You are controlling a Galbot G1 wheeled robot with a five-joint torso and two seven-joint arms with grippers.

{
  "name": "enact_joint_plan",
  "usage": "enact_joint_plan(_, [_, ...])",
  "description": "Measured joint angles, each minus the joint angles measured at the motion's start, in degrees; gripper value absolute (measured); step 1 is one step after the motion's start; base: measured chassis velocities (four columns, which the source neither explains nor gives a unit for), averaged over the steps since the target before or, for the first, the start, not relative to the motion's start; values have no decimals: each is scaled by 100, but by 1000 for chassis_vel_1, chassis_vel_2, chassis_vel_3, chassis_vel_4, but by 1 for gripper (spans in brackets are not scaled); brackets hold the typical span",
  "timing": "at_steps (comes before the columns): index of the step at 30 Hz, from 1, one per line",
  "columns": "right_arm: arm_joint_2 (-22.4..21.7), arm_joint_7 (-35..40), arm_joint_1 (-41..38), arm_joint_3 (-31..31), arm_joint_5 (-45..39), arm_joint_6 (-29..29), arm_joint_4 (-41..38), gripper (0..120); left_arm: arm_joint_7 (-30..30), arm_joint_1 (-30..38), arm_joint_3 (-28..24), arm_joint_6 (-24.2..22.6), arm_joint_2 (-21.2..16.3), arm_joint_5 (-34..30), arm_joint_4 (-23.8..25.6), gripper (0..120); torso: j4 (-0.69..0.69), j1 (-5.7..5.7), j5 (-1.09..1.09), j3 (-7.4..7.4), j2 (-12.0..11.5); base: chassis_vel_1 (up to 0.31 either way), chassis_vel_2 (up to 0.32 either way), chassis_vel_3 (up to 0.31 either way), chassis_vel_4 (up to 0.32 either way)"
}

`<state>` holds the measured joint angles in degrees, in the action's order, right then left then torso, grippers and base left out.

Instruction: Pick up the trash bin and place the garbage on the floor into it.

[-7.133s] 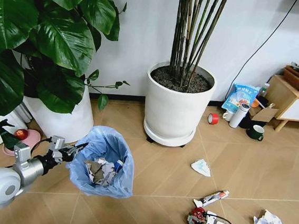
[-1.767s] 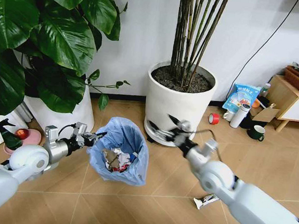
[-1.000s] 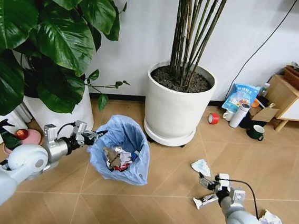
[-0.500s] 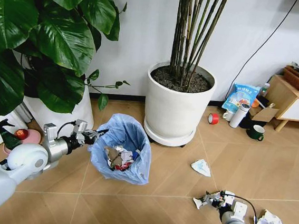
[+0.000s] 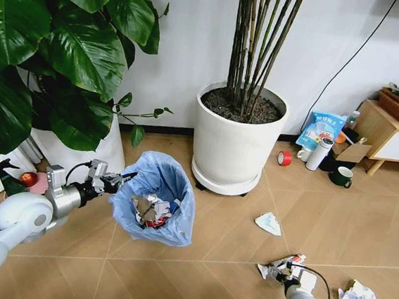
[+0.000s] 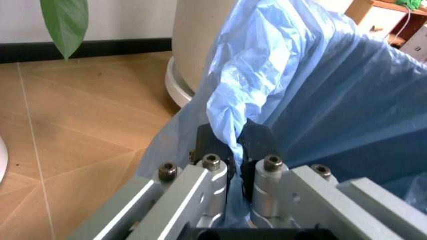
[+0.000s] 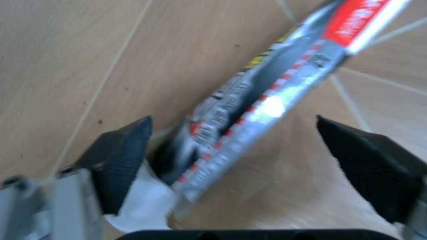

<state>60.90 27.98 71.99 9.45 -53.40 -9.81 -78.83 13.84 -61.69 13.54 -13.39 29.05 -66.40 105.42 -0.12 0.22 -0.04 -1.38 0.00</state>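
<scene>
On the tan chevron-tiled floor (image 5: 229, 279), a flattened red-and-white wrapper (image 7: 280, 95) is straddled by the spread right gripper (image 7: 253, 150), so a skewed closure could push it away, while the blue-bagged trash bin (image 5: 153, 205) is held nearby only by its liner, clamped in the left gripper (image 6: 235, 150).

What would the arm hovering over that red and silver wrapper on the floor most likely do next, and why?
Probably close its fingers. The right gripper is open, with the red and silver wrapper lying on the floor between its two black fingertips, so it seems lined up to pinch. The left gripper is shut on the bag rim of the trash bin, holding it nearby.
</scene>
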Motion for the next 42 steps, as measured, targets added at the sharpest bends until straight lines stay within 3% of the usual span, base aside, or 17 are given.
enact_joint_plan(12, [292,-34,-243,-17,223,31,528,43,25,3,49,5,27,-17,-35,0,-4,-1,-10,2,1,0,0,0,0])
enact_joint_plan(15, [265,-30,-218,-16,232,30,499,37,25,9,48,5,30,-20,-35,0,-3,-1,-6,2,1,0,0,0,0])
enact_joint_plan(20, [74,-36,-69,2,233,-37,258,15,37,-12,67,8,30,-16,-31,0,1,0,12,-1,0,0,0,0,0])
enact_joint_plan(21, [74,-36,-69,2,233,-37,258,15,37,-12,67,8,30,-16,-31,0,1,0,12,-1,0,0,0,0,0])
enact_joint_plan(23, [-77,-27,60,35,243,-61,18,4,56,-53,93,9,30,-3,-26,0,1,0,8,-1,-1,0,0,0,0])
enact_joint_plan(27, [-196,4,171,91,259,-76,-202,0,76,-82,119,10,30,9,-28,0,1,0,1,-1,0,0,0,0,0])
enact_joint_plan(36, [-845,-78,1065,591,807,-11,-1830,0,130,-41,60,20,69,58,-96,0,-1,0,4,0,0,0,0,0,0])
enact_joint_plan(40, [-1143,-1030,1401,908,2098,863,-2509,0,162,36,-92,22,95,80,-152,0,-1,0,2,0,0,0,0,0,0])
enact_joint_plan(42, [-1185,-1232,1406,946,2243,1057,-2583,0,167,51,-120,22,95,80,-162,0,-1,0,1,0,0,0,0,0,0])
